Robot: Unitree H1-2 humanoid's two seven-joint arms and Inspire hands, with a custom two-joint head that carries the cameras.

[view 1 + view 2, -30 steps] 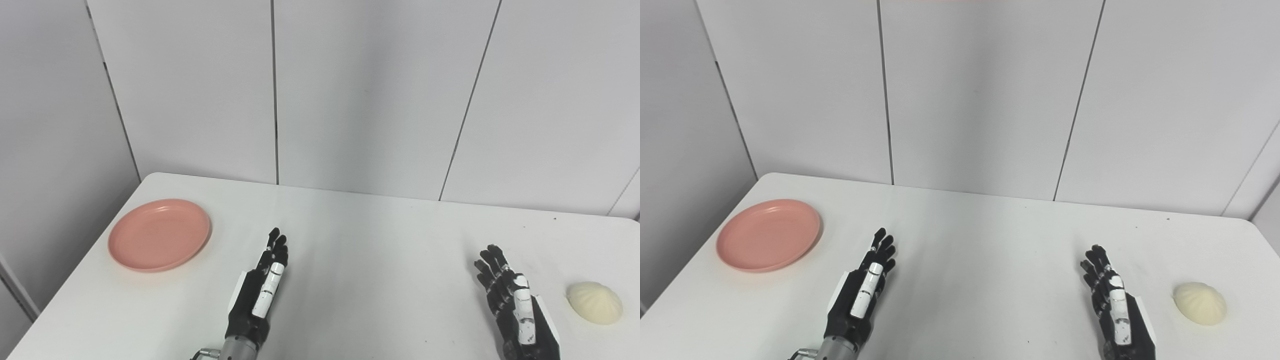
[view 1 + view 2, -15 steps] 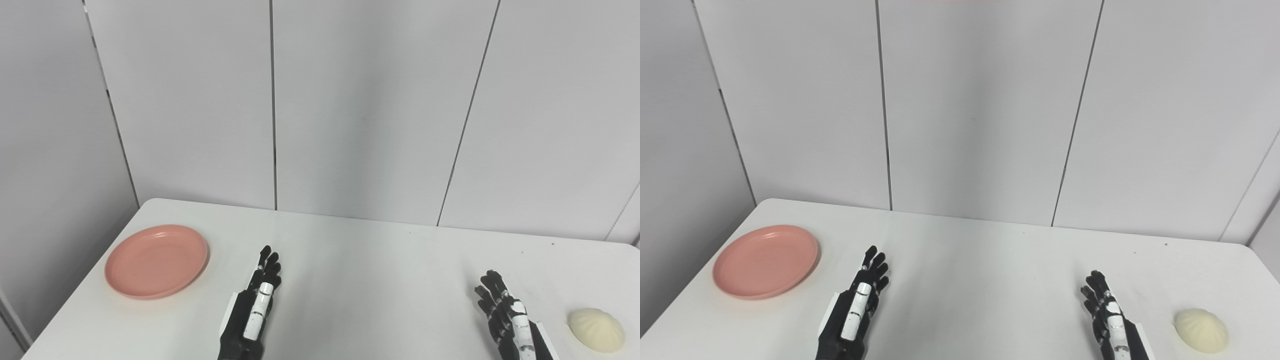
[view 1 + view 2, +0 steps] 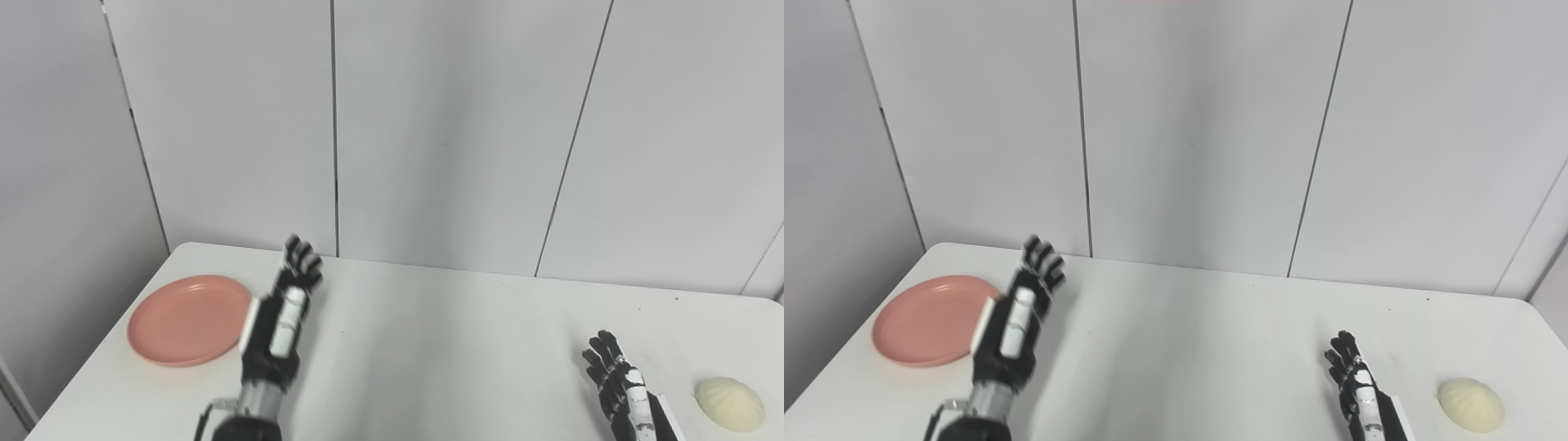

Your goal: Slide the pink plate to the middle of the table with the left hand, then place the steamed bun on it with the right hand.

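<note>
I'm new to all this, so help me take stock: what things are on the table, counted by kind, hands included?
Pink plate: 1
Steamed bun: 1
Robot hands: 2, the left hand and the right hand, both open and holding nothing
Total: 4, all at one white table

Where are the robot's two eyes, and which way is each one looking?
Left eye view: sits on the head, looks forward and down at the white table and grey wall; shows the raised left hand and low right hand.
Right eye view: sits just beside it, facing the same way; the same two hands show, shifted leftward in the picture.
Shared: both see the pink plate at the table's left and the steamed bun at its right.
</note>
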